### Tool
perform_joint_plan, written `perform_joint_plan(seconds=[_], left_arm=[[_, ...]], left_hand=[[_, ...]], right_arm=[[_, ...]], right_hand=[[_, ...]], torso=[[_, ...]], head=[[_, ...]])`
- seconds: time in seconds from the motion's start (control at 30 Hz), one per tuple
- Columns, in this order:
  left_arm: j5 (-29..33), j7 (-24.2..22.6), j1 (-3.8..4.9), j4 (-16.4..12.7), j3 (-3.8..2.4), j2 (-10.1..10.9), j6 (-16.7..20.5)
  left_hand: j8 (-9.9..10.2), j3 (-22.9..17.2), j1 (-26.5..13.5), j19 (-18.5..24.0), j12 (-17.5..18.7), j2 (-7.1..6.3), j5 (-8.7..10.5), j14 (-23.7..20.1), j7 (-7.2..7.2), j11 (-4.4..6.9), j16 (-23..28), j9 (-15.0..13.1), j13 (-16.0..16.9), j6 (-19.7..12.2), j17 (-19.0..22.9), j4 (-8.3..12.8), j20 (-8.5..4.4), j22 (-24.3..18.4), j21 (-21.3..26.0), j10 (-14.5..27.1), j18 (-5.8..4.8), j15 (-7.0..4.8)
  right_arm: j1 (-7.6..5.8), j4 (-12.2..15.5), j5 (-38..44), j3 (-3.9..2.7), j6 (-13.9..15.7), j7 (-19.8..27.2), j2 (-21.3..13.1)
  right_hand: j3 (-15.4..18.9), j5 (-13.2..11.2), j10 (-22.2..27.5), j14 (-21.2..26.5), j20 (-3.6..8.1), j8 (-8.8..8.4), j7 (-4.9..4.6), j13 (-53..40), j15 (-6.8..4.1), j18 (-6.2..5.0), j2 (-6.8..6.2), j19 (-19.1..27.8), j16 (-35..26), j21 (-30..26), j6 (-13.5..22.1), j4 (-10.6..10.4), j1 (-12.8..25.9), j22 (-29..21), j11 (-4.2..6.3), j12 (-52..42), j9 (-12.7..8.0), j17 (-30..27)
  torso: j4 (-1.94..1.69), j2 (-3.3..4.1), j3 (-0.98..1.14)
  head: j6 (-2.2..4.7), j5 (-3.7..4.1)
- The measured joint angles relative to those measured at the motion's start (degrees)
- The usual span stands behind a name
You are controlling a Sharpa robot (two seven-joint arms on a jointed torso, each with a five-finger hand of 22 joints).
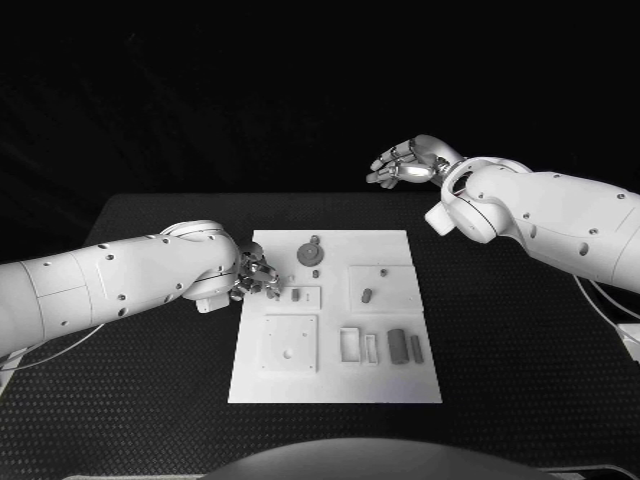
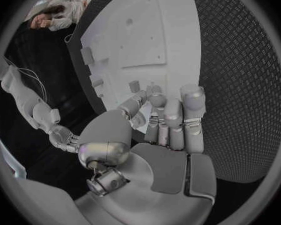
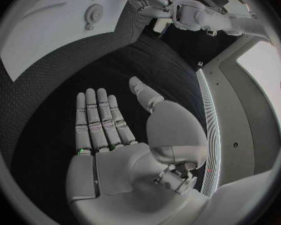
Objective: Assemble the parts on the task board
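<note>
Now, left hand [image 1: 255, 275] fingers curled at task board [image 1: 335, 385] edge, grip unclear, right hand [image 3: 109, 135] fingers spread, empty.

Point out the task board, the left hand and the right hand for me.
task board [image 1: 335, 385]: head view, bare white area near its front edge.
left hand [image 1: 258, 275]: head view, middle of the hand at the board's left edge.
right hand [image 3: 106, 135]: right wrist view, base of the spread fingers.
</note>
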State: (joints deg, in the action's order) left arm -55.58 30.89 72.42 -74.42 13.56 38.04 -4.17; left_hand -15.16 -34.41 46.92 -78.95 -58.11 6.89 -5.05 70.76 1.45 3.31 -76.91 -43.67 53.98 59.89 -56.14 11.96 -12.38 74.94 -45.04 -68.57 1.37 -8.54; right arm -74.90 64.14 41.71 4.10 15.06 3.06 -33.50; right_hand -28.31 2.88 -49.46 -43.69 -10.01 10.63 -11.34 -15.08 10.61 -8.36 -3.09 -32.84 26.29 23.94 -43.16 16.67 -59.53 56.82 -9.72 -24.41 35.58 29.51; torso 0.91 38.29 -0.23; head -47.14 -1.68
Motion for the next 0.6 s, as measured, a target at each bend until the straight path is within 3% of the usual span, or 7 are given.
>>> perform_joint_plan(seconds=[0.6], left_arm=[[-2.74,0.37,-0.19,1.03,0.1,-0.85,-0.91]], left_hand=[[-0.23,0.0,-0.3,-0.01,0.0,0.3,0.02,0.08,0.15,-0.01,-0.3,0.0,0.01,0.19,0.09,0.32,0.01,0.0,0.0,-0.13,0.01,-0.08]], right_arm=[[0.0,0.06,0.0,0.0,0.0,-0.01,-0.03]], right_hand=[[0.0,0.0,0.0,0.0,0.0,0.0,0.0,0.12,0.0,0.0,0.0,0.0,0.0,0.0,0.0,0.0,0.0,-0.01,0.0,0.0,-0.05,-0.05]], torso=[[-0.02,0.0,-0.04]], head=[[-0.25,-0.01]])
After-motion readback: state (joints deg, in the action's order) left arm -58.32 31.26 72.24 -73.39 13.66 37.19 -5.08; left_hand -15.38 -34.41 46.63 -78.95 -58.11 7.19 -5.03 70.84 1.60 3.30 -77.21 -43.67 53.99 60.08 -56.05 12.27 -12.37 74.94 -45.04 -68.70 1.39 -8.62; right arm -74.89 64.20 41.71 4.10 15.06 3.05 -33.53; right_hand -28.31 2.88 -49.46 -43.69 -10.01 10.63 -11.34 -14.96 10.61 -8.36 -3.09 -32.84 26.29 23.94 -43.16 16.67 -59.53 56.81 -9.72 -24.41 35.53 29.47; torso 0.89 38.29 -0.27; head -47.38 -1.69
